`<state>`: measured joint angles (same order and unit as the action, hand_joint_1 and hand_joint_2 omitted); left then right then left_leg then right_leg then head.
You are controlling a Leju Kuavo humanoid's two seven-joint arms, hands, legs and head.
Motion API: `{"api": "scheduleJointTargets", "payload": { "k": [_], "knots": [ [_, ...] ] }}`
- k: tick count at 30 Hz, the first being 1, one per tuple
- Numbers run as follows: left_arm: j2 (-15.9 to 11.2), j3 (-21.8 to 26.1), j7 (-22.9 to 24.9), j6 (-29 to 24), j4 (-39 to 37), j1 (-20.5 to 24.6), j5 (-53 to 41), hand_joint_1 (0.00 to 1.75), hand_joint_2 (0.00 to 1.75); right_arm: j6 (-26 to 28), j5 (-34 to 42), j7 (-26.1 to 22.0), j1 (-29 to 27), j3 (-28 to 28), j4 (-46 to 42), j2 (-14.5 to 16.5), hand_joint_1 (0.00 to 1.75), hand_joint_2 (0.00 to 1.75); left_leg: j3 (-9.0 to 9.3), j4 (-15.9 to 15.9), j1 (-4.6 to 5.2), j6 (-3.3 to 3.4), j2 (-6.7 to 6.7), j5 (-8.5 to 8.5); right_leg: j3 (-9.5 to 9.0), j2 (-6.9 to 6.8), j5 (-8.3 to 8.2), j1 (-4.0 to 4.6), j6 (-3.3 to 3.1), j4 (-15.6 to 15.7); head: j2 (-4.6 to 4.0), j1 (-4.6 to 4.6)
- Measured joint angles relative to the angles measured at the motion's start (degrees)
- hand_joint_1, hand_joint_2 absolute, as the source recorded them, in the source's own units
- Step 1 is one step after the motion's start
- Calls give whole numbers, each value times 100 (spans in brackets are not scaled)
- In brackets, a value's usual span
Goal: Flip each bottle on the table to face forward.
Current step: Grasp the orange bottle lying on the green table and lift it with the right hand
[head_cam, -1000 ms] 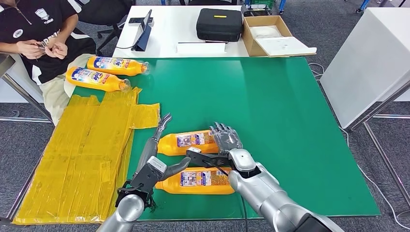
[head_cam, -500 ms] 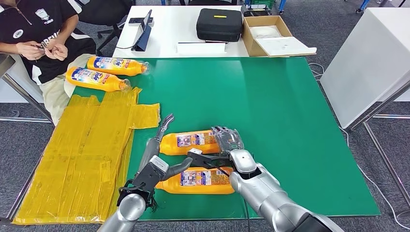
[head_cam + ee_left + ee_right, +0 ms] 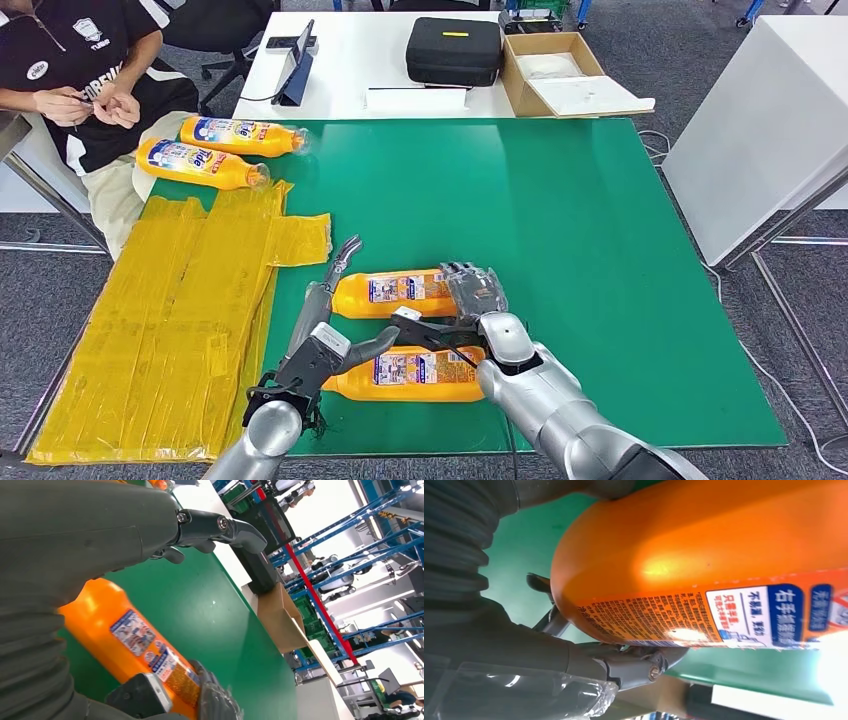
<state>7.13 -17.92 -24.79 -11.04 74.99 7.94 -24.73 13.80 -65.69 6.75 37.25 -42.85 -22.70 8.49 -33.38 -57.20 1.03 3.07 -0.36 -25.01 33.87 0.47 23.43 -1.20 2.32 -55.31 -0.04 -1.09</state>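
Yellow plastic sheeting (image 3: 170,310) covers the table's left side, beside the green mat (image 3: 560,230). At the far left corner two orange bottles (image 3: 215,150) lie on their sides near a seated person (image 3: 80,70). At the near edge, the left hand (image 3: 325,325) is spread wide, holding nothing, fingers reaching past the cap end of the farther bottle (image 3: 395,293), thumb over the nearer bottle (image 3: 410,372). Both lie flat, back labels up. The right hand (image 3: 470,295) rests on the farther bottle's right end, thumb stretched leftward between the two; whether it grips is unclear.
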Motion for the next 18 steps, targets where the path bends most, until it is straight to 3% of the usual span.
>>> {"api": "scheduleJointTargets", "payload": {
  "k": [8, 18],
  "knots": [
    [12, 43, 0, 39, 0, -2, -32, 0, 175, 542, 111, -166, -126, 324, -62, -14, 175, 175, -2, 0, 0, 0, 0, 0, 1, 0, 0, 0, 0, 0, 1, -1],
    [18, 100, -1, 41, -51, -2, -67, 0, 175, 1539, 651, -779, -349, 1144, -508, 27, 175, 175, -2, 0, 0, 0, 0, 0, 1, 0, 0, 0, 0, 0, 0, 0]
  ]
}}
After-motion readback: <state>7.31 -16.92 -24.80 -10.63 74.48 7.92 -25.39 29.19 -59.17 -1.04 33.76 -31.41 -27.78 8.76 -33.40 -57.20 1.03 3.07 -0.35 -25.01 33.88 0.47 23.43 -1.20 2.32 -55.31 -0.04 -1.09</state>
